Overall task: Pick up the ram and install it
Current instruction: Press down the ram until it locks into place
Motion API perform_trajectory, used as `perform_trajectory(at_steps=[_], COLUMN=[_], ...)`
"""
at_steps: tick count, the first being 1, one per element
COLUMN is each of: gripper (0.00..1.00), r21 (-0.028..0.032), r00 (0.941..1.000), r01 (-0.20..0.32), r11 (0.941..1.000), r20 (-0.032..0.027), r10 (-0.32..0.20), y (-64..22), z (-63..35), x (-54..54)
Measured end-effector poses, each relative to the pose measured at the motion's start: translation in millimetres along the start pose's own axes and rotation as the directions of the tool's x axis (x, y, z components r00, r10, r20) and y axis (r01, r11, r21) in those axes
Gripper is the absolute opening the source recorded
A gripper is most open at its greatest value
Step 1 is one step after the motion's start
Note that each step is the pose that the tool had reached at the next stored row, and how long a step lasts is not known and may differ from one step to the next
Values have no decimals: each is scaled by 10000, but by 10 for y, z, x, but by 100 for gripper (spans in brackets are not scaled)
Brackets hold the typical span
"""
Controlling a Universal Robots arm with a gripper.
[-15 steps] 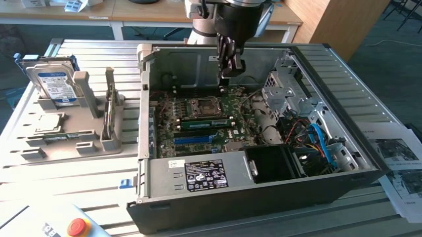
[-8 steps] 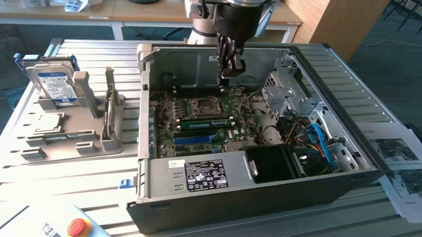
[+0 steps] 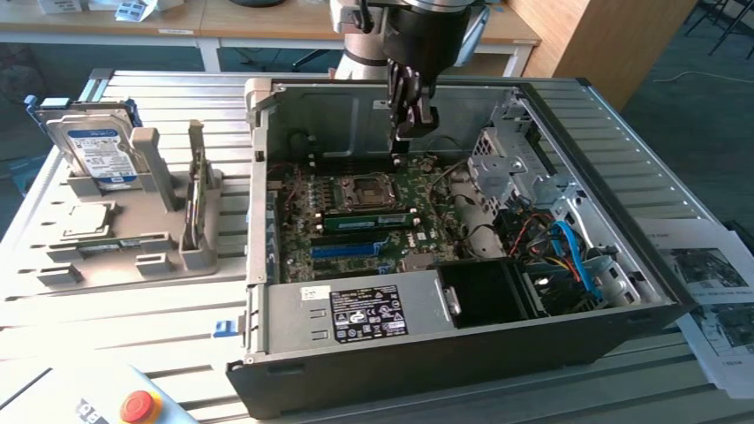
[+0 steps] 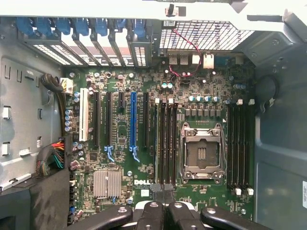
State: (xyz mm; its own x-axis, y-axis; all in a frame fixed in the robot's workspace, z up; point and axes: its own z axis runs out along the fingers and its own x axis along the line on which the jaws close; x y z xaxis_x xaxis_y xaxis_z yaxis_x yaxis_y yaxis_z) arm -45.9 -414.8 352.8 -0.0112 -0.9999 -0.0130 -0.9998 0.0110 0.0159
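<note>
Exterior view: the gripper (image 3: pixel 407 132) hangs inside the open computer case (image 3: pixel 353 358), above the back part of the green motherboard (image 3: pixel 407 190). Its fingers are pressed together and hold nothing. In the wrist view the gripper (image 4: pixel 163 191) shows the same closed tips over the board.

The ram (image 3: pixel 367 221) looks like the long green stick already sitting in a slot just beside the square processor socket (image 3: pixel 359 190). It stands on its long edge. Its long side runs from the exterior view's left to the exterior view's right, in line with the other slots.

I think the picking up is done and the job is at the pushing-in part. I cannot tell if the stick is fully clicked in. A good push would need to go straight down on the top edge, not sideways.
</note>
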Motion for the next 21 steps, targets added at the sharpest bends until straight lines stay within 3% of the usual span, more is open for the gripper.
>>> perform_trajectory(at_steps=[12, 21], gripper=[10, 10], r21=[-47, -126], r00=[10000, 10000], r01=[0, -1], r11=[10000, 9999], r20=[-2, -3], r10=[0, 1], y=[-157, -353], z=[-3, -6], x=[39, 73])
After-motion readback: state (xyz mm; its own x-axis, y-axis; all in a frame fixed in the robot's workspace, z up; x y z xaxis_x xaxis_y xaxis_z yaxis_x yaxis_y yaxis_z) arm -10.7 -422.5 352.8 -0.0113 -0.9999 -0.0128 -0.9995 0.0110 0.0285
